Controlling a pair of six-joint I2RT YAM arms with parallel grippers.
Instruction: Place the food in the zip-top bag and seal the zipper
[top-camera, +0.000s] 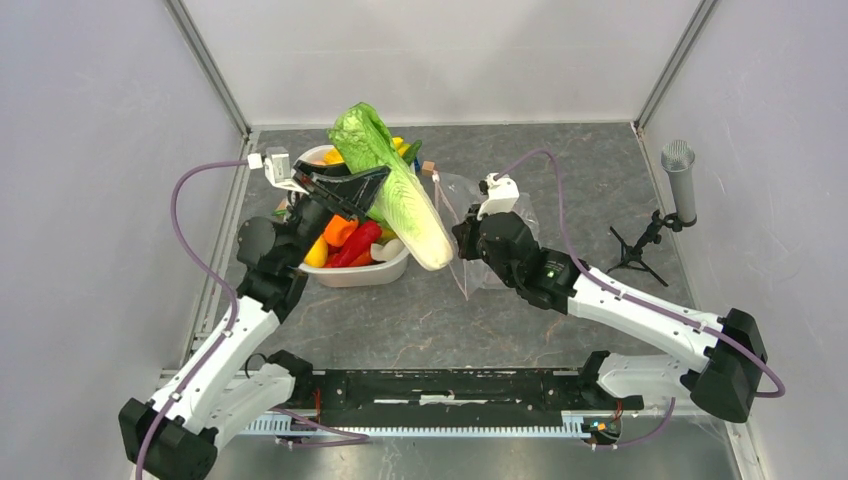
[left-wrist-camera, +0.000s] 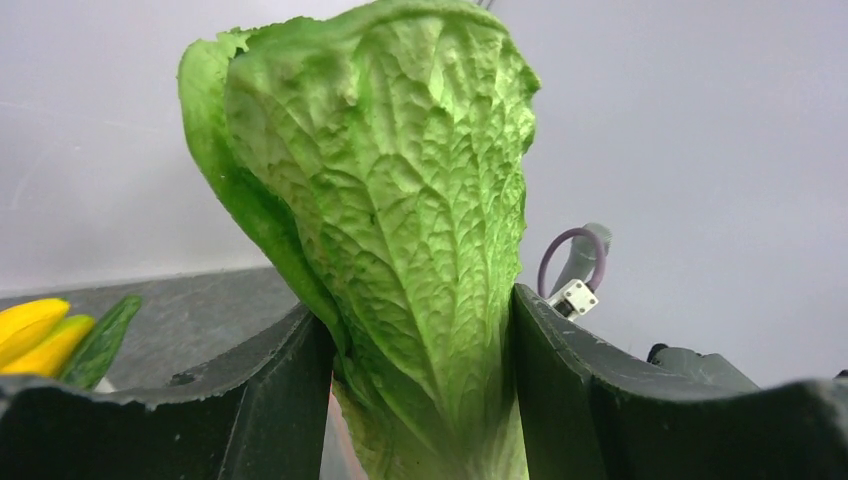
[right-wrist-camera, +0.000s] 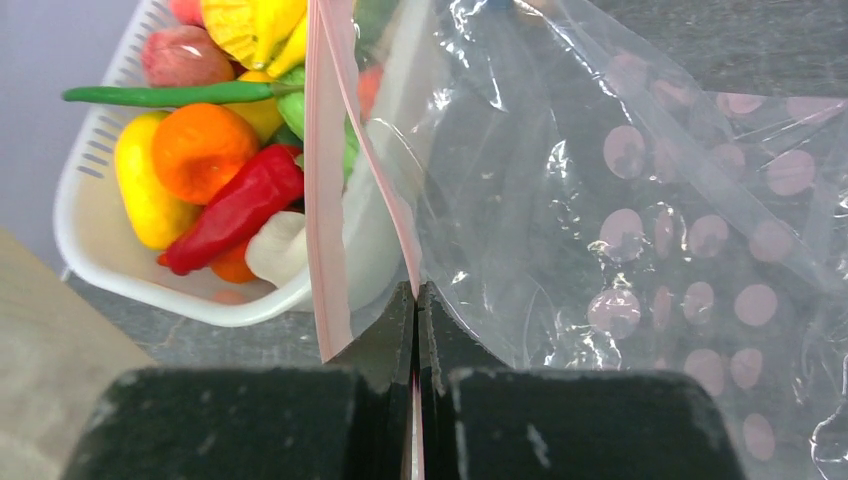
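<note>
Cabbage (left-wrist-camera: 400, 220) in left gripper (left-wrist-camera: 415, 335), base cropped in wrist view, right gripper (right-wrist-camera: 415, 300) pinching zipper (right-wrist-camera: 328, 180)

The tub (top-camera: 365, 277) sits left on the tabletop (top-camera: 420, 320) with food (top-camera: 345, 235) in it, the bag (right-wrist-camera: 640, 230) just to its right. The cabbage (top-camera: 395, 190) hangs tilted over the tub's right rim, its lower end beside the bag.

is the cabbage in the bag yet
Not in. The left tool grips the cabbage in the air over the tub; its white end only reaches the mouth of the bag.
</note>
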